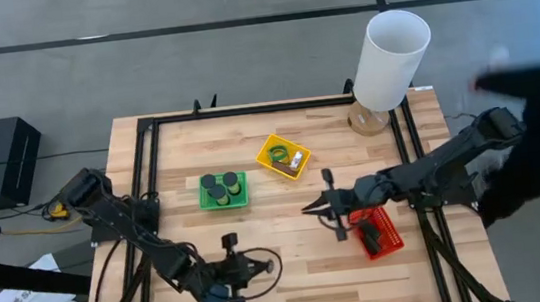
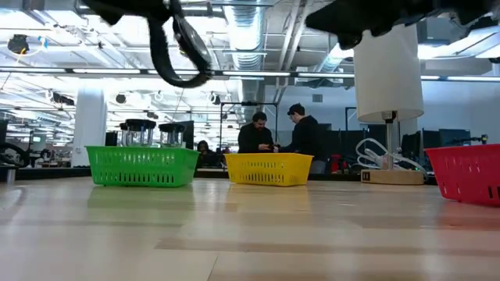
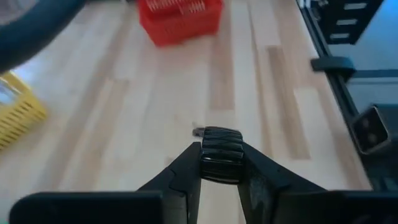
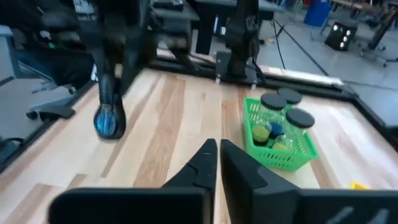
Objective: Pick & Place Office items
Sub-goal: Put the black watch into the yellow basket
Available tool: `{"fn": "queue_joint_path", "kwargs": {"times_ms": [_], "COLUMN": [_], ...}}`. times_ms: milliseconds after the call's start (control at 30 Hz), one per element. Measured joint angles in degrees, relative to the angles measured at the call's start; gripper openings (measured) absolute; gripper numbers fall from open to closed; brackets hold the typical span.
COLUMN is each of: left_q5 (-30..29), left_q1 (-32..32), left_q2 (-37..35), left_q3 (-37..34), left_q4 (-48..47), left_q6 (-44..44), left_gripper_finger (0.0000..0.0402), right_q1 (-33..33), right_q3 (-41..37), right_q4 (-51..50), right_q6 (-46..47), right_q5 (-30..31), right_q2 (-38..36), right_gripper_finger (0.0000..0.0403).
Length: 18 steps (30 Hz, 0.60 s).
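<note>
We hold one office item already: a black wristwatch with a ribbed strap, pinched between the jaws of the left gripper (image 3: pixel 221 163) near the front edge of the pale wooden counter (image 1: pixel 287 220). Taking the green mesh tray (image 1: pixel 224 190) as our landmark, this gripper (image 1: pixel 233 276) sits in front of it, well apart. The watch looks light and its strap flexible, so we judge that a modest squeeze will carry it. Its shiny skin may be slippery, yet the ribs should give the jaws some bite. The grip on its strap seems to us the right hold.

To the right of the green tray, at about the same depth, the right gripper (image 1: pixel 313 207) hovers with its jaws closed on nothing, just beside the red mesh tray (image 1: pixel 379 233).

In the green tray stand three small jars with black lids; we would take each across its rim, since they look rigid and light. Behind and to the right of it, the yellow mesh tray (image 1: pixel 284 157) holds thin green rings (image 1: pixel 279 154), which we judge flimsy and best pinched at the band.

Farthest back, the tall white cylinder (image 1: pixel 391 58) stands at the counter's rear right corner.
</note>
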Motion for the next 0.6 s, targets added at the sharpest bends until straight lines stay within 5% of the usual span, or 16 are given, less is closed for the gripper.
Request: {"fn": "queue_joint_path", "kwargs": {"times_ms": [333,600], "left_q5": [-14.39,-15.27], "left_q1": [0.04,0.35], "left_q2": [-2.11,-2.11], "left_q3": [0.02,0.02], "left_q4": [-0.91,-1.13], "left_q6": [8.91,9.66], "left_gripper_finger": [0.0073,0.0082], "right_q1": [-3.13,-1.43], "right_q3": [9.34,16.2], "right_q4": [-1.9,-2.32], "right_q6": [1.26,-7.69], "right_q5": [-0.18,0.13], "right_q2": [13.02,20.26], "right_gripper_finger": [0.0114,0.0176]}}
